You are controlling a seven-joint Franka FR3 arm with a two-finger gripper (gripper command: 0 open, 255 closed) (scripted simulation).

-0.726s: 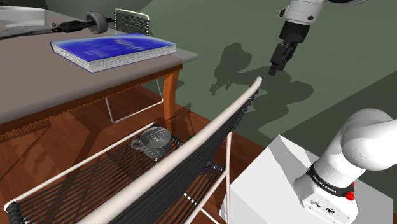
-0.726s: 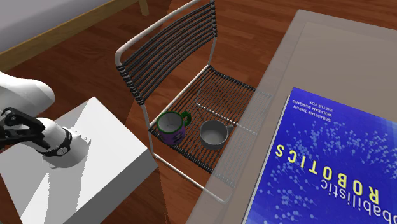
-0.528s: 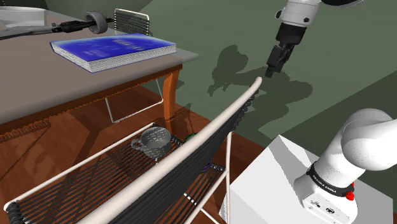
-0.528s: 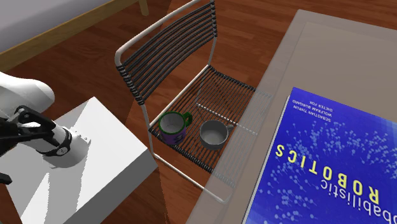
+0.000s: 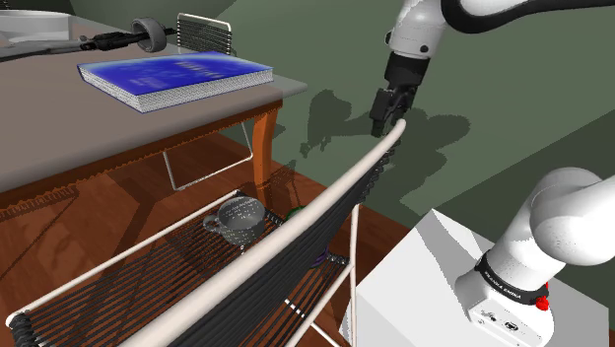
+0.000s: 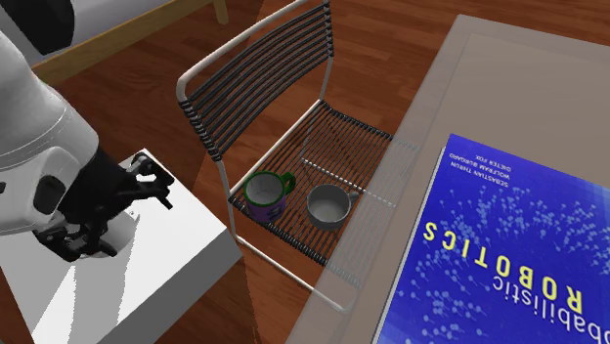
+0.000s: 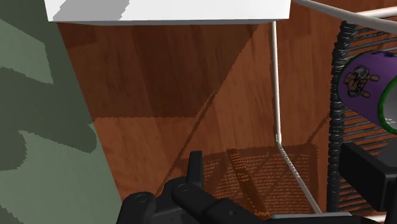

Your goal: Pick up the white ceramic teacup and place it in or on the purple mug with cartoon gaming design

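The teacup (image 6: 330, 207) stands upright on the chair (image 6: 262, 76) seat, just beside the purple mug (image 6: 266, 197). The gripper (image 5: 378, 122) hangs empty, fingers (image 7: 194, 167) spread apart, over the floor beside the chair, well above the seat. A blue book (image 6: 499, 244) lies on the surface (image 6: 489, 88) beside the chair.

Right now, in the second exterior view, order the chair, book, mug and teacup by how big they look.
1. Chair and book: similar spread; the book is nearer and cropped, so unranked.
2. Mug and teacup: far smaller, about alike.
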